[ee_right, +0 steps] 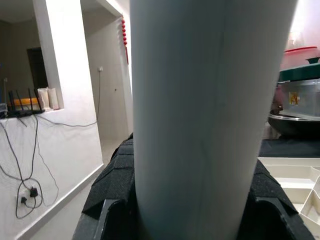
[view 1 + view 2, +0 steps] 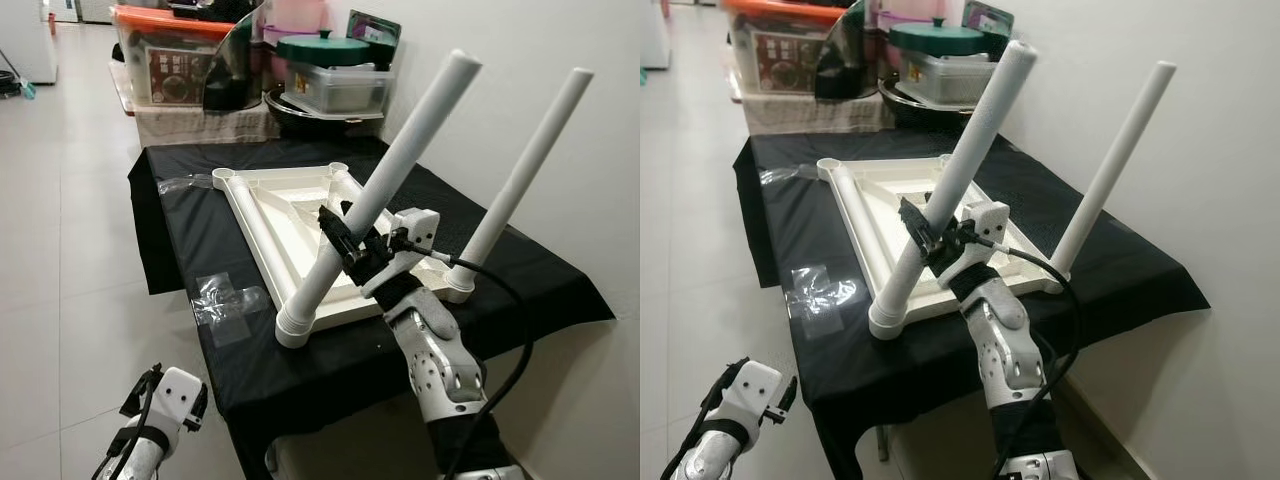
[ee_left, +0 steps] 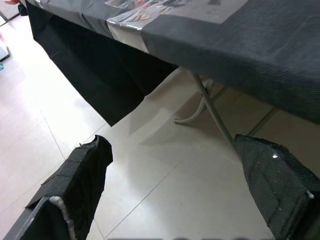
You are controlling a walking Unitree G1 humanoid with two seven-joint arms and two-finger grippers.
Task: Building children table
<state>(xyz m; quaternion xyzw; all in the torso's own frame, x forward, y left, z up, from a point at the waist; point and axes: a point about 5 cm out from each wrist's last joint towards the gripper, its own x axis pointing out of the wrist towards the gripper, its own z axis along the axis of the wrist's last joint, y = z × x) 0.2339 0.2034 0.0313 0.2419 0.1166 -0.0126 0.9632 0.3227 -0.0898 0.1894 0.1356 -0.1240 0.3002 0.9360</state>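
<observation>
A white plastic table top (image 2: 285, 225) lies upside down on a table under a black cloth (image 2: 500, 262). Two white tube legs stand in its near corner sockets, both leaning up and to the right: the near-left leg (image 2: 385, 185) and the near-right leg (image 2: 520, 180). My right gripper (image 2: 345, 243) is shut on the near-left leg about a third of the way up; that leg (image 1: 205, 115) sits between the black pads in the right wrist view. My left gripper (image 2: 150, 385) hangs low beside the table with its fingers (image 3: 75, 185) open over the floor.
Storage boxes, a green-lidded container (image 2: 325, 70) and a dark pan crowd the far end behind the black cloth. A white wall runs along the right side. Clear tape patches (image 2: 232, 300) lie on the cloth. Tiled floor (image 2: 70, 250) spreads to the left; metal table legs (image 3: 210, 112) stand under the cloth.
</observation>
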